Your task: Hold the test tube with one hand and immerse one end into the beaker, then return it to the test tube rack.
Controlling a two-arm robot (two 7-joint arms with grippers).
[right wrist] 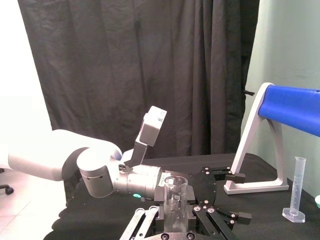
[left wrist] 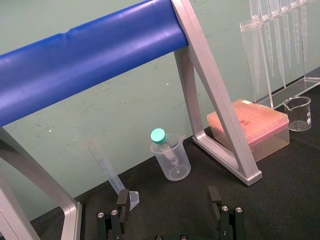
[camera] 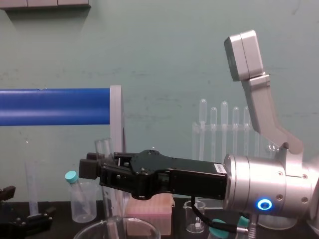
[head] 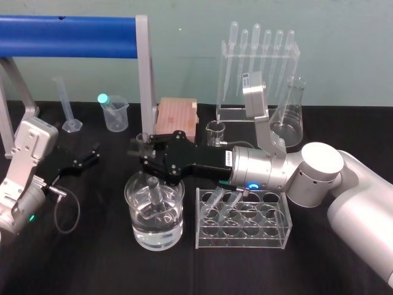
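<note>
Standing in beaker [head: 131,195], slim clear test tube [right wrist: 176,199] gripped by right claw [head: 143,155].

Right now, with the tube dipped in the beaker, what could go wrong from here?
1. Right gripper holds the test tube dipped in the beaker: moving sideways before lifting could knock glass on the rim.
2. Capped tubes lean in the rack's far row: the return might clip them.
Left gripper sits parked, open.
</note>
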